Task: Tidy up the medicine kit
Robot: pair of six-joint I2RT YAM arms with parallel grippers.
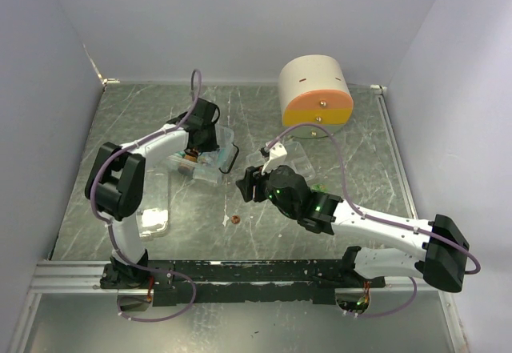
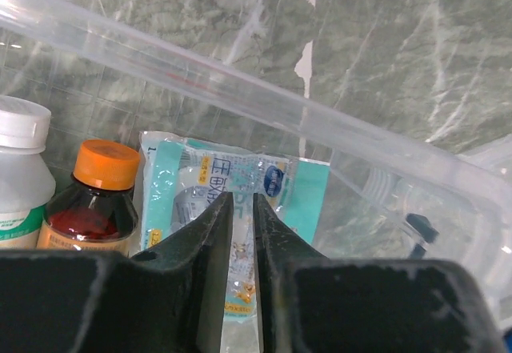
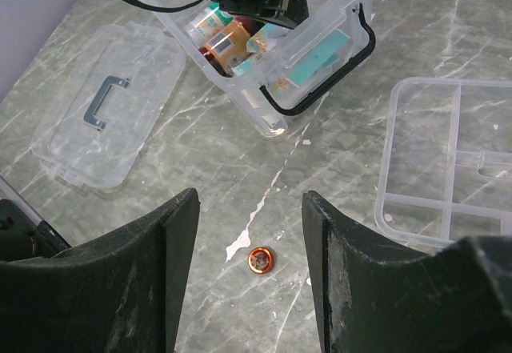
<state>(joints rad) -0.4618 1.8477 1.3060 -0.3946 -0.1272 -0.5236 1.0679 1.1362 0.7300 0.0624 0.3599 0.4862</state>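
Observation:
The medicine kit is a clear box point(image 3: 268, 109) with a black handle point(image 3: 336, 77), standing open on the table. Its clear lid point(image 3: 104, 105) lies to its left and its divided tray point(image 3: 448, 157) to its right. My left gripper point(image 2: 243, 197) is down inside the box point(image 2: 240, 81), over a teal sachet point(image 2: 188, 189). Only a thin slit shows between its jaws, and whether they pinch the sachet I cannot tell. An orange-capped brown bottle point(image 2: 100, 201) and a white bottle point(image 2: 20, 169) stand beside it. My right gripper point(image 3: 250, 201) hangs open above a small orange round thing point(image 3: 260, 259).
A beige rounded cabinet point(image 1: 314, 93) with an orange and yellow front stands at the back right. White walls enclose the table on three sides. The lid point(image 1: 152, 221) lies near the left arm's base, and the orange round thing point(image 1: 236, 219) lies on the table between the arms.

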